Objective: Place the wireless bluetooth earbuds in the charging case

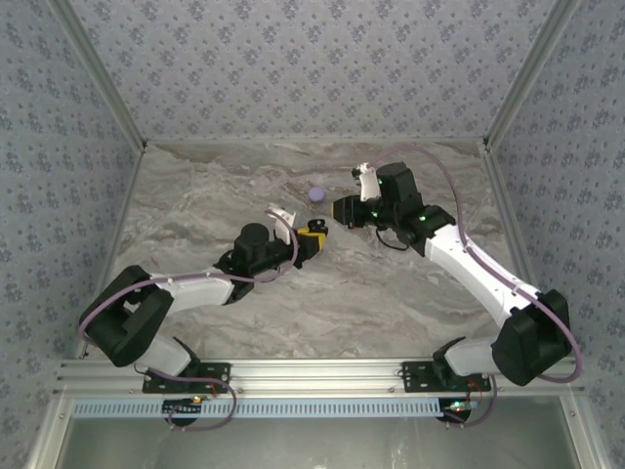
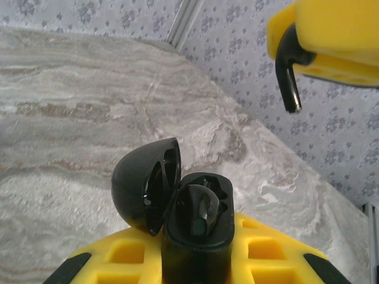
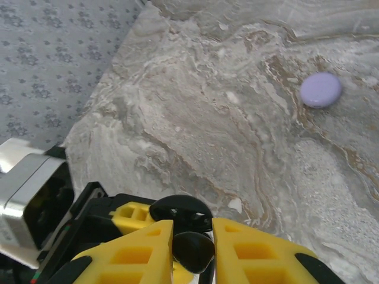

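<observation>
Marbled table [image 1: 371, 293] bears a lilac disc [image 1: 315, 194] (small, round).

I see yellow fingers [image 2: 266, 257], a black case [image 2: 192, 260] and earbud [image 2: 288, 83], a lilac disc [image 1: 317, 194] at twelve o'clock, grey-marbled table [image 1: 371, 293], flowered walls [image 1: 293, 59].

No lettering, label, brand, number or sign can be read in any of the views.
</observation>
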`<state>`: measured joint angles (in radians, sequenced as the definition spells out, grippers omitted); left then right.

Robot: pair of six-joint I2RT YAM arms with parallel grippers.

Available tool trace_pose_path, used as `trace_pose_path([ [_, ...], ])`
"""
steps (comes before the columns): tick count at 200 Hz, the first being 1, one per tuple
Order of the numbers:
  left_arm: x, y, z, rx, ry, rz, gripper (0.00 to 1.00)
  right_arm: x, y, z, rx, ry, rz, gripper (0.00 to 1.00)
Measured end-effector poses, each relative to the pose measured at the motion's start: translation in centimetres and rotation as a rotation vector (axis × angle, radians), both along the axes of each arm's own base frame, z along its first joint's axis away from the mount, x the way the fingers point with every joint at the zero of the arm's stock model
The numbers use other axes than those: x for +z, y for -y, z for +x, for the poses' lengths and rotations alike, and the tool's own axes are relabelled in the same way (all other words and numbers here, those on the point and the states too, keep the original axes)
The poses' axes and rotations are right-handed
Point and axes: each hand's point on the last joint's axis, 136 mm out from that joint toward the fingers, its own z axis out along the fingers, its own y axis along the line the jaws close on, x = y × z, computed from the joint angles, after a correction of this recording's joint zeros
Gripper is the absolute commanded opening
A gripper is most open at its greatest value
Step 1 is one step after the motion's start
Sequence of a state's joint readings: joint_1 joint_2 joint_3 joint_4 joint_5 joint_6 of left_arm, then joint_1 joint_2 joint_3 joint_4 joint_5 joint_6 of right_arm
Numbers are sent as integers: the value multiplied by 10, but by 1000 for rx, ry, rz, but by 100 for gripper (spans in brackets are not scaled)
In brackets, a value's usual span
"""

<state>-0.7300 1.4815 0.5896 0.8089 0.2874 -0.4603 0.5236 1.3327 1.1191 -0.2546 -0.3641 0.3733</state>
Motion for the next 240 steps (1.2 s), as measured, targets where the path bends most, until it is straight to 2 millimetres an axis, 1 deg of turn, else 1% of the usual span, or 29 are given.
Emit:
trace_pose_path([
  [36,14,9,-3,-27,12,-34,21,11,-5,-4,24,45,12,23],
  [67,19,13,-6,-41,14,-48,21,16,-8,-7,35,65,16,23],
  [107,21,14,-6,-41,8,-59,21,23,-9,-9,43,89,24,23],
  [131,23,15,-6,-47,6,-63,21,25,-9,-9,47,96,25,23],
  [169,32,19,-6,-58,12,-83,21,25,-9,-9,49,101,24,23],
  [240,35,20,-6,-61,4,-95,22,30,-12,-8,56,125,31,23],
])
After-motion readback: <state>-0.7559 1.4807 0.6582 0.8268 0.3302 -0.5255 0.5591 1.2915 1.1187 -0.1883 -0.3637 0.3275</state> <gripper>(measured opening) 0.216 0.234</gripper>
